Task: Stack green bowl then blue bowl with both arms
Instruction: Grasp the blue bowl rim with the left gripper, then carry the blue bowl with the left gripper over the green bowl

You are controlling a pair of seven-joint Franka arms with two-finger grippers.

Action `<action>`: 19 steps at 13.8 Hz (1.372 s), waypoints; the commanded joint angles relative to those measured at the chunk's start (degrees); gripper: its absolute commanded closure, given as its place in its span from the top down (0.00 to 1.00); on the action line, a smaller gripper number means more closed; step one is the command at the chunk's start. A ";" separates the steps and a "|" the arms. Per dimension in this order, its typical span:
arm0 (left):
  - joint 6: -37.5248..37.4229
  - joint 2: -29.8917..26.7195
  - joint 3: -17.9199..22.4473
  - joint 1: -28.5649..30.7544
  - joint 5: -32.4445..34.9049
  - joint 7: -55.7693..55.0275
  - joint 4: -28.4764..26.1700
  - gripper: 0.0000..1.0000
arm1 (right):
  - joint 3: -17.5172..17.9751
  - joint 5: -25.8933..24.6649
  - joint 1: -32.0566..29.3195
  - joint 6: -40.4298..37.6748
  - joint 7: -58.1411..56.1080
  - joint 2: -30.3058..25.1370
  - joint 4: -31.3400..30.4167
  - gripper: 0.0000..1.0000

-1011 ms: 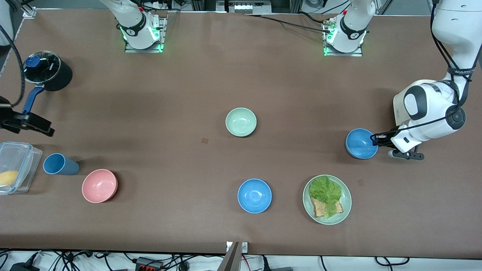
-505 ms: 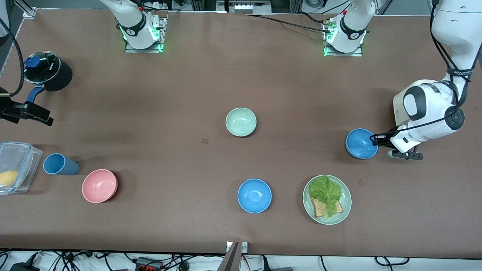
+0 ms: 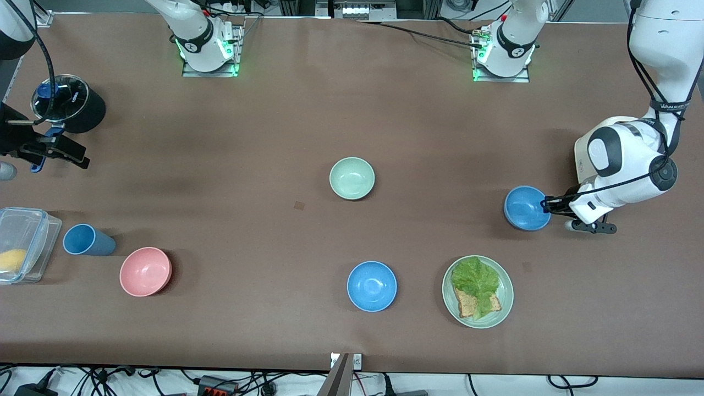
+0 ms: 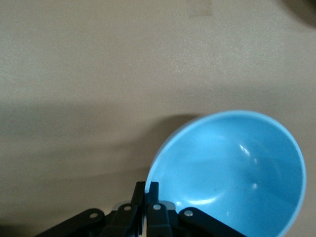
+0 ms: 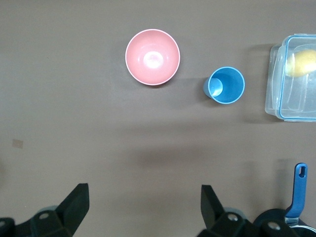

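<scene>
**Left hand grips blue bowl rim, lift comes next**

Left hand [image 3: 545, 204] is clamped on the rim of the blue bowl [image 3: 526, 208], bowl tilted in the wrist view, at the left arm's end of the table [image 3: 275, 110]. Green bowl [image 3: 352, 177] sits mid-table, well apart from that hand. Right hand [image 5: 143, 207] hangs wide open and empty over the pot handle [image 3: 43, 157], waiting. Step: grasp made. Next likely calls for lifting and carrying over the green bowl without slipping.

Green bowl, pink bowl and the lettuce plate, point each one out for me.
green bowl [image 3: 352, 177], front view, middle of its inside.
pink bowl [image 5: 152, 57], right wrist view, middle of its inside.
lettuce plate [image 3: 506, 300], front view, bare rim.
</scene>
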 commanded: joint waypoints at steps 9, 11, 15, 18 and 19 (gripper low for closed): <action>-27.37 -0.76 -1.81 -0.09 -3.59 -3.14 18.65 0.01 | 0.43 -0.81 -0.33 1.47 -1.59 -1.06 -1.75 1.00; -32.21 -1.20 -5.32 -0.01 -3.59 -5.58 22.87 0.01 | 0.43 -0.81 -0.24 1.56 -1.59 -0.70 -1.75 1.00; -33.90 -1.11 -14.71 -0.09 -3.68 -17.06 27.11 0.01 | 0.61 -0.72 -0.07 1.65 -1.59 0.53 -1.75 1.00; -33.38 -0.59 -21.84 -1.23 -3.50 -30.25 27.38 0.01 | 0.52 -0.64 -0.68 1.73 -1.41 0.88 -1.66 1.00; -32.67 -0.50 -22.21 -3.24 -3.59 -34.82 27.38 0.01 | 0.35 -0.64 -0.77 1.73 -1.41 0.97 -1.66 1.00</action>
